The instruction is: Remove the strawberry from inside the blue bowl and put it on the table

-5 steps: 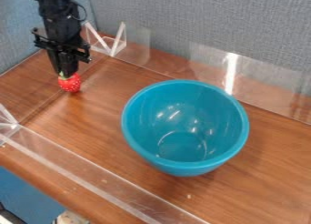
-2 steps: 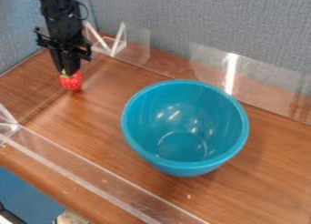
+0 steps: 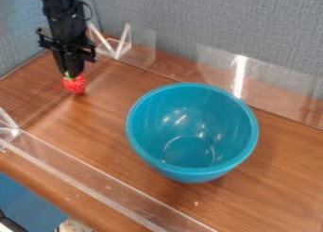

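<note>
Nothing has moved since the earlier frames, so you are looking at the same standstill: your gripper (image 3: 74,74) hangs straight down at the far left of the table (image 3: 89,123), and the strawberry (image 3: 76,85) sits right under its tips, low against the wood. You have the jaws clenched, and they appear to be pinching the top of the strawberry, though the dark fingers hide the exact contact from you. You cannot tell from this view whether the berry's underside rests on the table or floats just above it. Your bowl (image 3: 240,132) stands well apart to the right, nearer the front edge, upright, with only glossy reflections showing on its inside. You can see clear walls (image 3: 259,71) edging the table at the back and along the front, and a grey textured panel (image 3: 214,19) rising behind them.
</note>
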